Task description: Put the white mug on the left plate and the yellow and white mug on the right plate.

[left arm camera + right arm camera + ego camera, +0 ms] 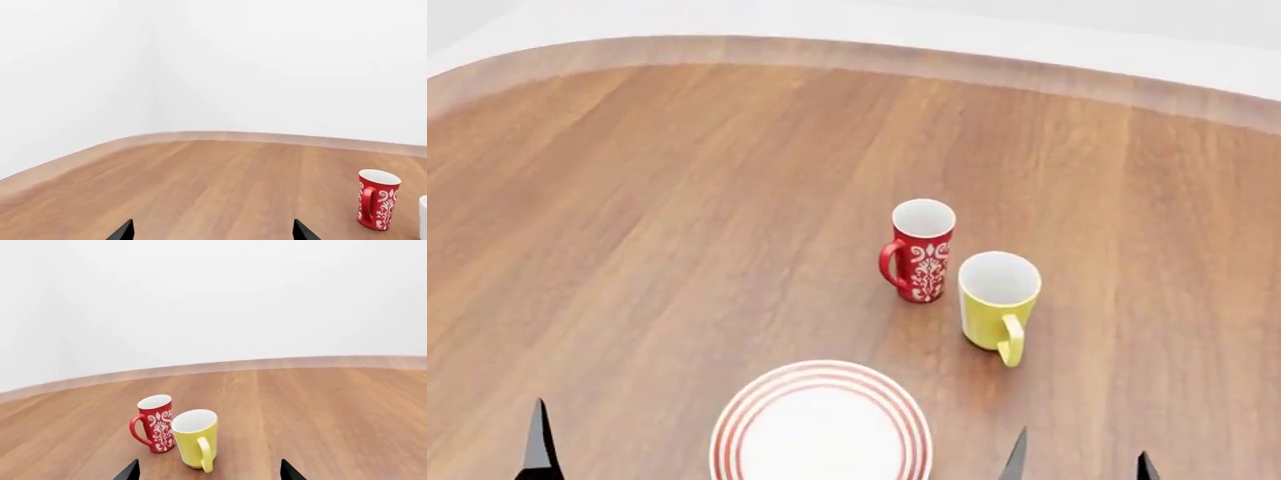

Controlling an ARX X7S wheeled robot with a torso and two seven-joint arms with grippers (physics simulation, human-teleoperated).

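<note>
The yellow and white mug (998,305) stands upright on the wooden table, handle toward me; it also shows in the right wrist view (195,439). One white plate with red rings (747,420) lies at the near edge, left of the mug; I cannot tell which of the two it is. The other plate and the white mug are out of view. My right gripper (208,472) is open and empty, short of the yellow and white mug, and its tips (1081,465) show near the plate's right. My left gripper (213,235) is open and empty, over bare table left of the plate.
A red mug with a white floral pattern (921,250) stands just left of and behind the yellow and white mug, almost touching; it also shows in both wrist views (377,199) (155,422). A pale sliver (423,217) sits at the left wrist view's edge. The table's curved far rim (868,55) meets a white wall.
</note>
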